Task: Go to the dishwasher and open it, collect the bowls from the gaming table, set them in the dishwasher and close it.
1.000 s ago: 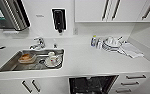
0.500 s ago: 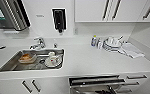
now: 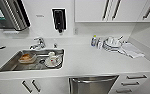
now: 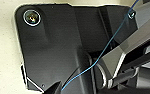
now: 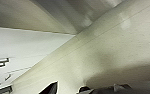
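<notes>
The dishwasher (image 3: 93, 85) is under the white counter, low in the head view, right of the sink. It has a brushed steel front and a horizontal bar handle along its top. Its door is shut. The bowls and the gaming table are out of view. A dark part of my left gripper (image 4: 53, 88) sticks out below the robot's dark plate, over a pale floor. My right gripper (image 5: 51, 89) shows as a dark tip near a pale floor and a white cabinet front.
The steel sink (image 3: 8, 65) holds an orange item (image 3: 26, 57) and white dishes (image 3: 51, 60), with a tap (image 3: 38, 43) behind. White dishes (image 3: 111, 43) and a cloth (image 3: 131, 50) lie on the counter (image 3: 91, 62). Drawers (image 3: 134, 81) are beside the dishwasher, wall cabinets (image 3: 108, 10) above.
The dishwasher front looked dark a second ago and now shows bright steel with its bar handle. The counter and sink hold the same place in the picture.
</notes>
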Motion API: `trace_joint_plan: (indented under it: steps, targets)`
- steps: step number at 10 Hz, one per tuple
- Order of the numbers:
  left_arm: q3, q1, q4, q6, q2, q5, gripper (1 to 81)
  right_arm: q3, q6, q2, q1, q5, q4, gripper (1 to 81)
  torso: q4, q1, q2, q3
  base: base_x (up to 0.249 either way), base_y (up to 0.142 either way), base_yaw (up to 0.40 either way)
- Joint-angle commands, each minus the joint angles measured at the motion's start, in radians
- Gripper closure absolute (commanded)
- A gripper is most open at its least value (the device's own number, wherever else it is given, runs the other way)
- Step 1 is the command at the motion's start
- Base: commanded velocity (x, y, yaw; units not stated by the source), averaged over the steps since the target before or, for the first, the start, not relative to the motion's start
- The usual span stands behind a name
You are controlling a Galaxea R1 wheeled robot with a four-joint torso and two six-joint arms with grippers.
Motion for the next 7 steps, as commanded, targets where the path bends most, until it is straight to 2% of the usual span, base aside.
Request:
trace_joint_plan:
  steps: [1, 4, 7]
  targets:
    - [-0.003, -0.005, -0.018, 0.007, 0.002, 0.037, 1.0, -0.147, -0.065, -0.003, -0.162, -0.008, -0.076, 1.0, 0.0, 0.0, 0.0, 0.0, 0.0, 0.0, 0.0]
    - [-0.005, -0.007, -0.032, 0.007, 0.005, 0.035, 1.0, -0.269, -0.173, 0.092, -0.269, -0.007, -0.087, 1.0, 0.0, 0.0, 0.0, 0.0, 0.0, 0.0, 0.0]
    - [-0.006, -0.007, -0.032, 0.007, 0.003, 0.035, 1.0, -0.329, -0.243, 0.146, -0.373, 0.093, -0.087, 1.0, 0.0, 0.0, 0.0, 0.0, 0.0, 0.0, 0.0]
